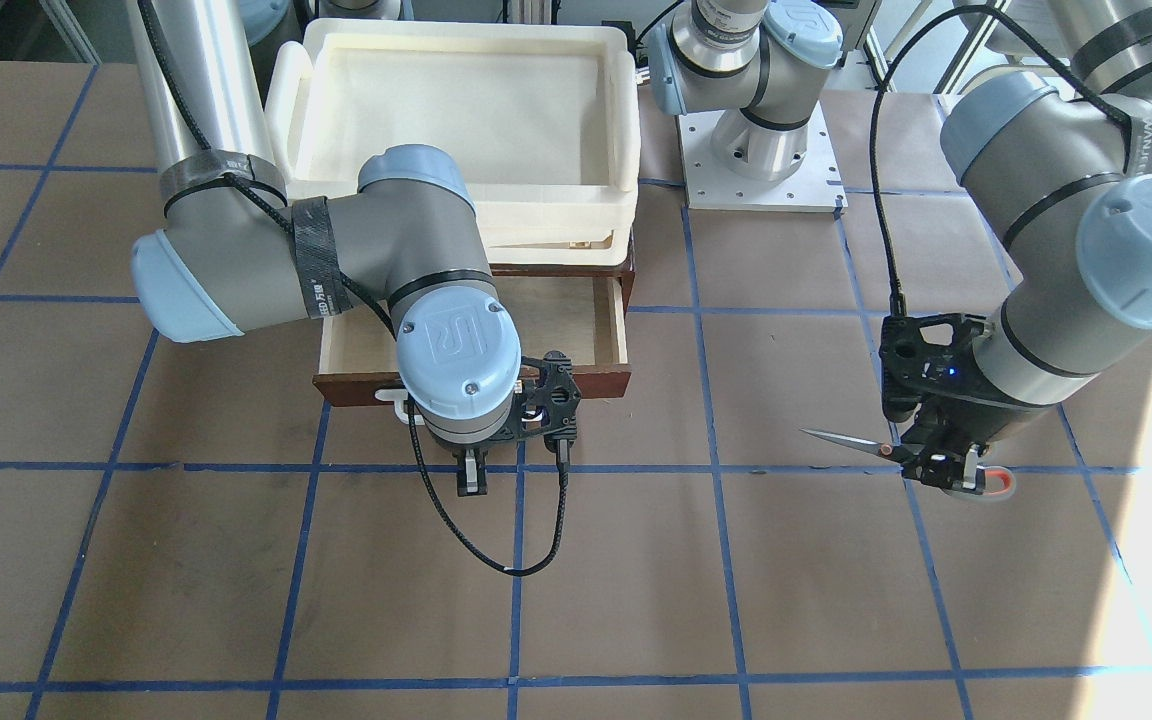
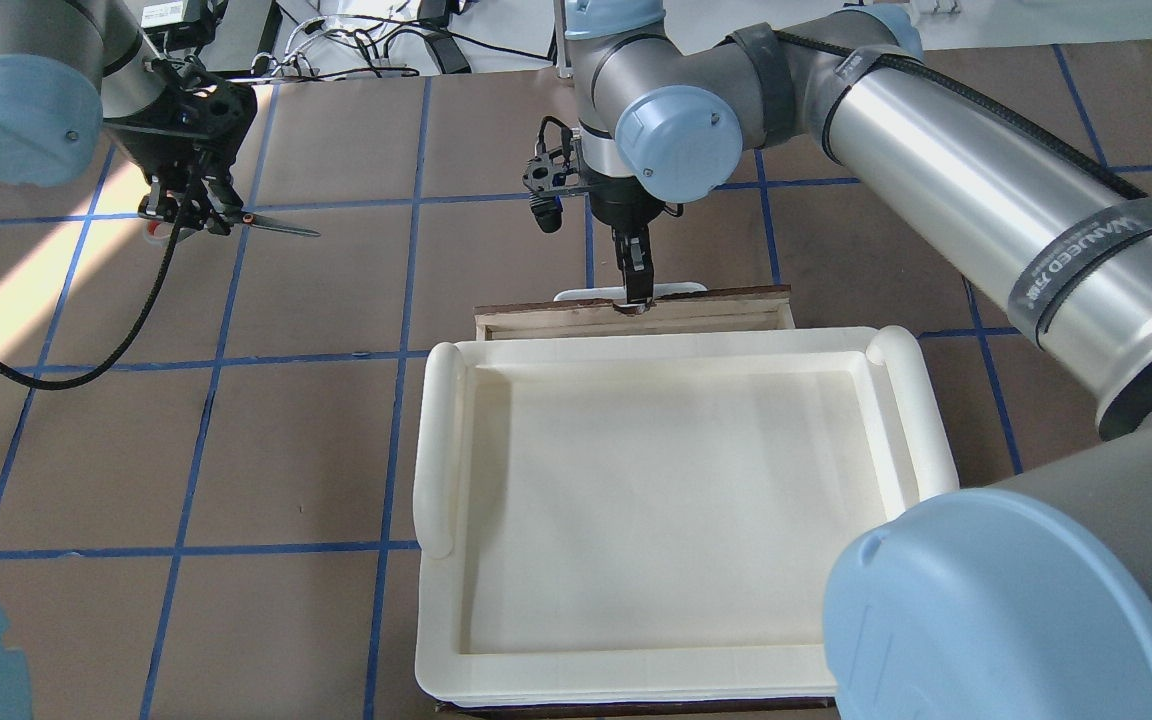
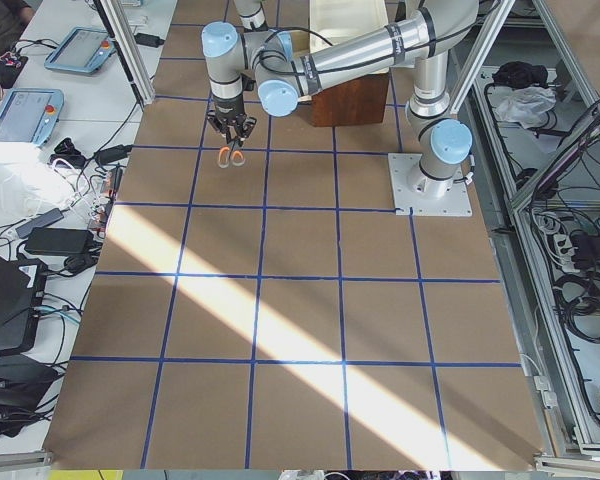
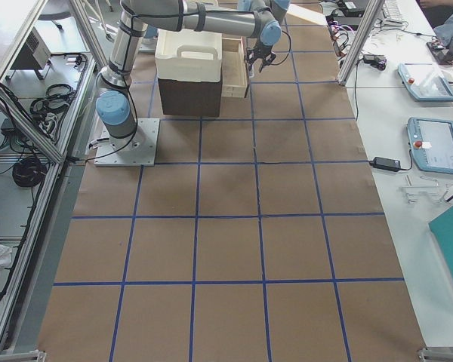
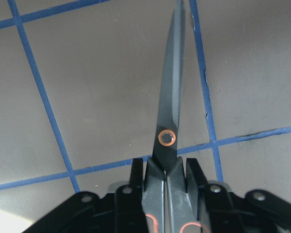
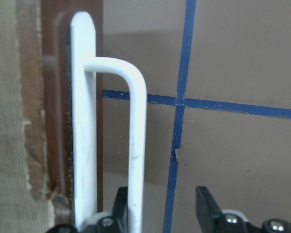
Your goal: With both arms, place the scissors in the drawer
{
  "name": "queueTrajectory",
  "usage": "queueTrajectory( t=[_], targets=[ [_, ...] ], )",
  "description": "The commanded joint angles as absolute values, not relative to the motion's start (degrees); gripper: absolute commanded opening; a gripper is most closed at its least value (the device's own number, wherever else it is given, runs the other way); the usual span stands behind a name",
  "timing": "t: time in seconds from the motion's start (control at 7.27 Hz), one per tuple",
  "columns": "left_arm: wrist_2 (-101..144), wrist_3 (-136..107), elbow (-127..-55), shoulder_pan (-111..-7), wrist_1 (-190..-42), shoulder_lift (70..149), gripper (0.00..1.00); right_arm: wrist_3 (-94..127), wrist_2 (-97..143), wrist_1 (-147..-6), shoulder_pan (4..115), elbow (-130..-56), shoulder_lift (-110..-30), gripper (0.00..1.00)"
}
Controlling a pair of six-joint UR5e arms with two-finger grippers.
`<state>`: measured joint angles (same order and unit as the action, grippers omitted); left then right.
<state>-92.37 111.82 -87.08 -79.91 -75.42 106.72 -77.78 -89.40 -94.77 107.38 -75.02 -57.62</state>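
Note:
The scissors (image 1: 851, 441) have silver blades and orange-lined loops. My left gripper (image 1: 939, 462) is shut on them near the pivot and holds them above the table, blades closed. They also show in the overhead view (image 2: 276, 227) and the left wrist view (image 5: 170, 107). The drawer (image 1: 576, 320) is pulled open, with a pale interior and a reddish-brown front. My right gripper (image 1: 473, 478) is open at its white bar handle (image 6: 137, 145). The bar lies between the fingers, against one fingertip (image 6: 120, 209). The scissors hang well to the side of the drawer.
A cream-white plastic tray (image 1: 626, 130) sits on the cabinet above the drawer and also shows in the overhead view (image 2: 436, 450). An arm's base plate (image 1: 816, 185) is bolted beside it. Brown paper with blue tape lines covers the table.

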Motion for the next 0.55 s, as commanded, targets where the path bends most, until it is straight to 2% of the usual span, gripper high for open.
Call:
queueTrajectory(
  t=[0.0, 0.14, 0.28, 0.41],
  targets=[
    [-91.94, 108.29, -87.1, -84.18, -76.55, 105.39, 0.0, -77.87, -89.38, -94.83, 107.31, -73.48, -56.78, 0.57],
    [-91.93, 106.45, -87.19, -85.68, -76.64, 105.03, 0.0, -77.96, -89.3, -95.44, 107.23, -73.3, -56.52, 0.58],
    [-91.85, 105.65, -87.27, -86.82, -76.9, 104.59, 0.0, -77.96, -89.21, -96.23, 107.23, -72.52, -55.99, 0.64],
    [-91.85, 105.56, -87.36, -87.36, -76.9, 104.24, 0.0, -77.96, -89.12, -96.24, 107.23, -71.03, -55.38, 0.64]
  ],
)
